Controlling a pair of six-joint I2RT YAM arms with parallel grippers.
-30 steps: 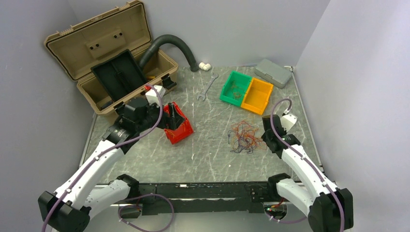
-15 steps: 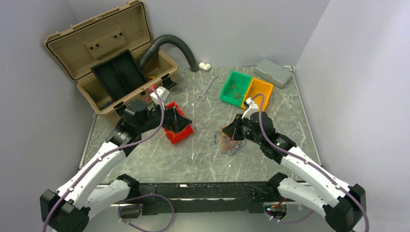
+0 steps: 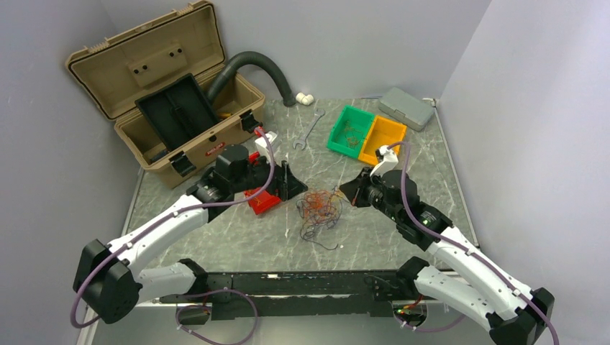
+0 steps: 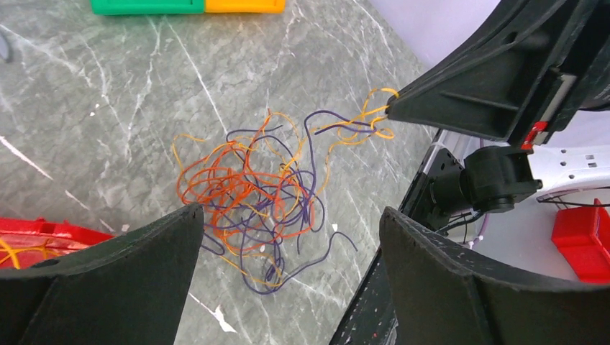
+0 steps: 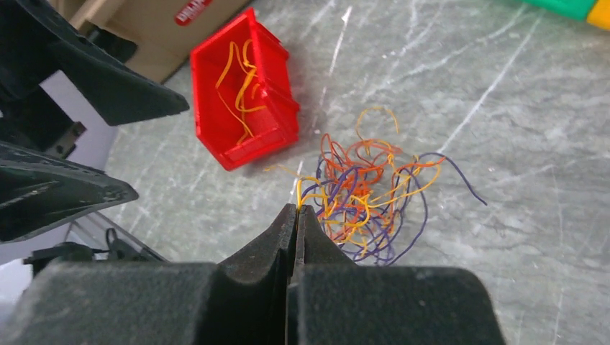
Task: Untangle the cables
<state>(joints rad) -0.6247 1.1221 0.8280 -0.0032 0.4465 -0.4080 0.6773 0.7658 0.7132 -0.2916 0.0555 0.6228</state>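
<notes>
Few yellow strands (image 5: 241,79) in red bin (image 5: 270,126) (left gripper (image 4: 289,215) spread, right gripper (image 5: 297,210) pinching cables (image 4: 244,190))

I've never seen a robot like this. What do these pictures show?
Two robot arms sit at a table, each ending in a two-finger gripper. One picture looks down from above; the other two come from cameras on the wrists. On the table lie tangled thin cables, a red bin, a green bin, an orange bin, a wrench and an open toolbox. The right gripper is pinched shut on a yellow strand of the cables. The left gripper is wide open near the tangle, holding nothing.
</notes>
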